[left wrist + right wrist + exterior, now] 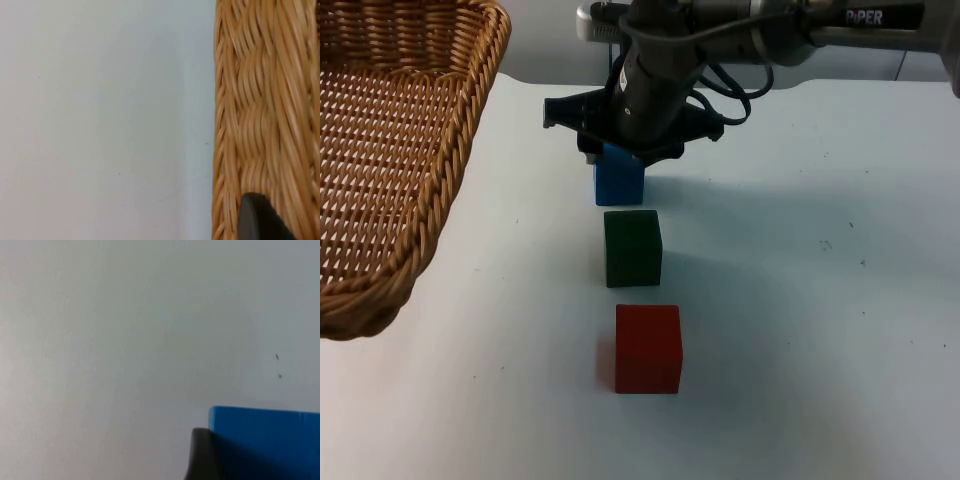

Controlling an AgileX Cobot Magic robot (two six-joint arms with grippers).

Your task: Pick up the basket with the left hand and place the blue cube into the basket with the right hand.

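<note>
The right gripper (617,158) is reaching down at the far end of a row of blocks, and its fingers are sitting around the top of the blue cube (619,181). In the right wrist view a black fingertip (202,455) is touching the side of the blue cube (265,442) – so the fingers are pressing on the cube and gripping it. The cube is sitting low, at the white table (820,300); whether it is resting on it or just off it is hard to tell.

The left gripper (260,220) is over by the basket (390,150). In the left wrist view its black fingertip is lying against the woven wall of the basket (265,100), and the basket is standing at the left side of the table, well apart from the cube. I cannot tell how far this gripper's fingers are open.

There are three blocks in a line – one blue cube at the far end, one green block (632,248) in the middle, and one red block (648,348) nearest the camera. They are sitting near each other with small gaps between. There is one basket.
</note>
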